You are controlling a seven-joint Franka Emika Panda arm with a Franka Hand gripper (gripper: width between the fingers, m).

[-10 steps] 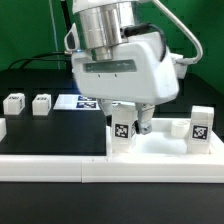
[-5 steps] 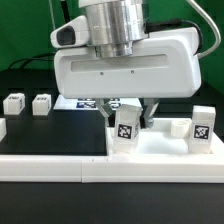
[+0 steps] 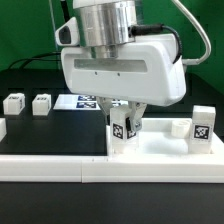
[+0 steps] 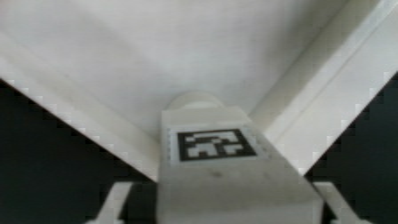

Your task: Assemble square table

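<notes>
The square table's white slab [image 3: 160, 152] lies at the exterior view's right, behind the front rail. A short white leg [image 3: 122, 131] with a black-and-white tag stands at the slab's left edge, slightly tilted. My gripper [image 3: 124, 121] comes down over it from above, shut on the leg, one grey finger against each side. In the wrist view the leg [image 4: 215, 150] fills the middle with its tag facing the camera. The fingers [image 4: 118, 203] flank it, and the pale slab [image 4: 107, 60] lies behind. Another tagged leg [image 3: 200, 125] stands on the slab at the right.
Two more white legs [image 3: 14, 103] [image 3: 41, 103] lie on the black table at the exterior view's left. The marker board [image 3: 84, 101] lies behind the gripper. A long white border rail [image 3: 50, 166] runs along the front. A white piece [image 3: 3, 128] shows at the left edge.
The jaws have closed in from wide open onto the leg's sides. The gripper body shifted a little over the leg, and the leg now leans slightly.
</notes>
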